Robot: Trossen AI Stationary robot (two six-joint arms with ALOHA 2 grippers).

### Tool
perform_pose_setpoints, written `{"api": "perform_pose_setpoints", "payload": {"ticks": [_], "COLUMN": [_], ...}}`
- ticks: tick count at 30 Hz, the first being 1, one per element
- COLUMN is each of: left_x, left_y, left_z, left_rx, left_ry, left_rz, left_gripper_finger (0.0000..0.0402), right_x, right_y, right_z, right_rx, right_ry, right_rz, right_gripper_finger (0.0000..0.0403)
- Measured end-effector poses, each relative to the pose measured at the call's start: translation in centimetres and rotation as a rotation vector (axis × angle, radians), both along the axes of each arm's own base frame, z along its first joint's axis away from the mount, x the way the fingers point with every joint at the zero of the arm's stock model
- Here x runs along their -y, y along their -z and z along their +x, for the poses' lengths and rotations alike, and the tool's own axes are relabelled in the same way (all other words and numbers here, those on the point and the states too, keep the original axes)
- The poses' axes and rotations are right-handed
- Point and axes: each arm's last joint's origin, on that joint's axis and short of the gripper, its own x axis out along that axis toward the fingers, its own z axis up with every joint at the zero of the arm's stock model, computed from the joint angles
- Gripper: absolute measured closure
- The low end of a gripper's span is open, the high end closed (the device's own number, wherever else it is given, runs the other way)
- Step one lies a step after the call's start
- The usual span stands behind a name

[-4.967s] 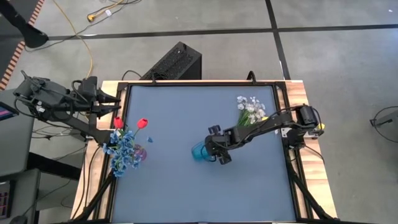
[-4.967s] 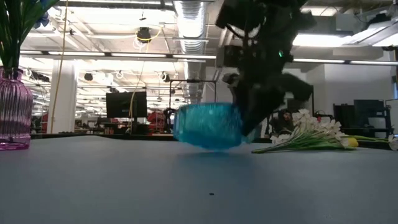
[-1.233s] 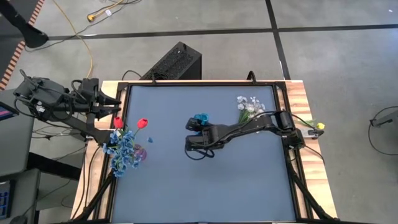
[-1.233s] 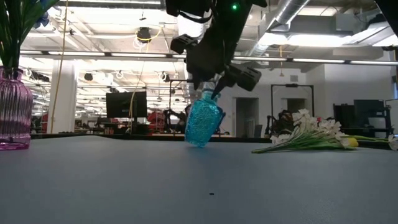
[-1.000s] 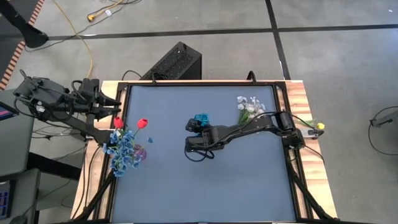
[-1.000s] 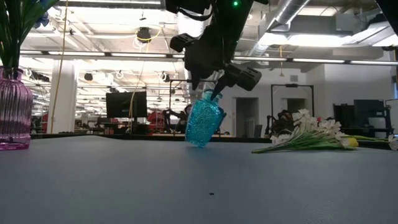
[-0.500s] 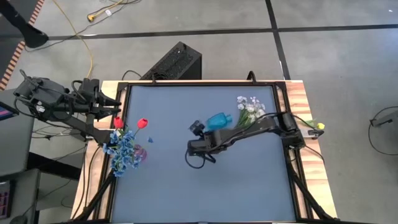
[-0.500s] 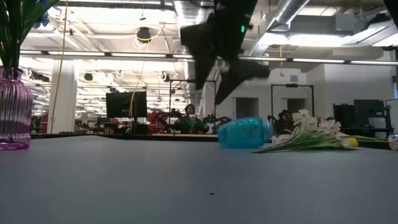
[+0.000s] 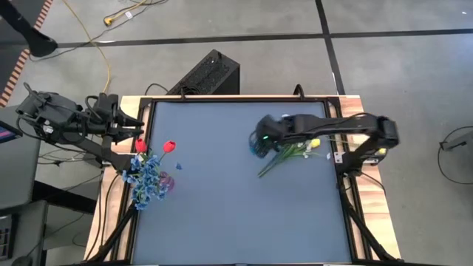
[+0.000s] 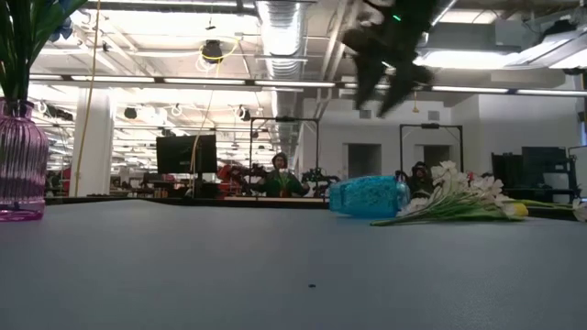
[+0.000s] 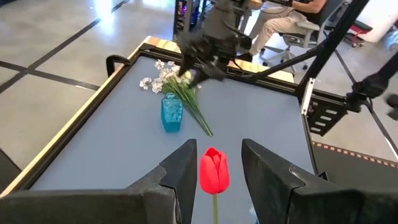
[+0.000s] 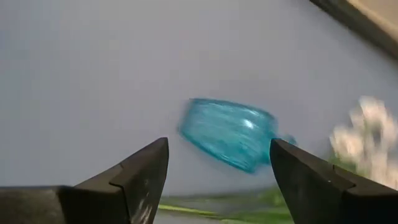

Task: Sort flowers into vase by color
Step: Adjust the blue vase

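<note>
A blue glass vase [image 10: 367, 197] lies on its side right of the table's middle, its neck toward the white flower sprays [image 10: 459, 188], which lie flat with a yellow tulip [image 10: 518, 209]. My right gripper [image 12: 217, 143] hangs open above the blue vase, clear of it, and hides most of it in the high view. At the left edge stands a pink vase [image 10: 20, 160] with blue sprays [image 9: 146, 183] and red tulips [image 9: 168, 146]. My left gripper [image 11: 219, 146] waits open there, raised. A red tulip head [image 11: 213, 171] shows between its fingertips, with gaps on both sides.
A black box [image 9: 211, 72] sits on the floor beyond the far edge. Black rails [image 9: 353, 111] frame the table. The near half of the grey mat [image 9: 236, 222] is bare. A seated person [image 11: 292, 18] shows past the table's right side.
My right gripper has let go of the blue vase's neck and opened. The vase, tilted near upright at mid-table, has fallen onto its side toward the right, ending by the white flowers. The gripper has then risen, rolled and swung toward the far right, over the vase.
</note>
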Motion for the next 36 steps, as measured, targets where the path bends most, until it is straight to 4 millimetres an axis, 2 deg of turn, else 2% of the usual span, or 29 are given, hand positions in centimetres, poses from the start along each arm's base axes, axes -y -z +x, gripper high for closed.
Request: {"api": "perform_pose_setpoints", "payload": {"ticks": [4, 9, 13, 18, 27, 31, 36], "left_x": [0.0, 0.0, 0.0, 0.0, 0.0, 0.0, 0.0], "left_y": [0.0, 0.0, 0.0, 0.0, 0.0, 0.0, 0.0], "left_z": [0.0, 0.0, 0.0, 0.0, 0.0, 0.0, 0.0], "left_rx": [-0.002, -0.006, -0.006, -0.006, -0.003, -0.003, -0.004], "left_ry": [0.012, 0.026, 0.025, 0.025, 0.014, 0.011, 0.007], "left_rz": [-0.002, 0.032, 0.039, 0.039, 0.019, 0.014, 0.002], "left_gripper_finger": [0.0288, 0.0288, 0.0288, 0.0288, 0.0288, 0.0288, 0.0288], "right_x": [1.2, 2.3, 3.6, 4.9, 6.3, 7.1, 7.9], "right_y": [1.4, 4.1, 6.5, 8.0, 10.2, 11.0, 11.8], "right_z": [-4.0, -6.6, -8.1, -8.3, -8.1, -8.0, -7.7], "right_rx": [0.201, 0.357, 0.362, 0.402, 0.330, 0.305, 0.305], "right_ry": [0.269, 0.297, 0.347, 0.326, 0.324, 0.308, 0.294], "right_rz": [0.131, 0.224, 0.259, 0.294, 0.337, 0.375, 0.401], "right_gripper_finger": [0.0105, 0.0107, 0.0107, 0.0110, 0.0134, 0.0161, 0.0214]}}
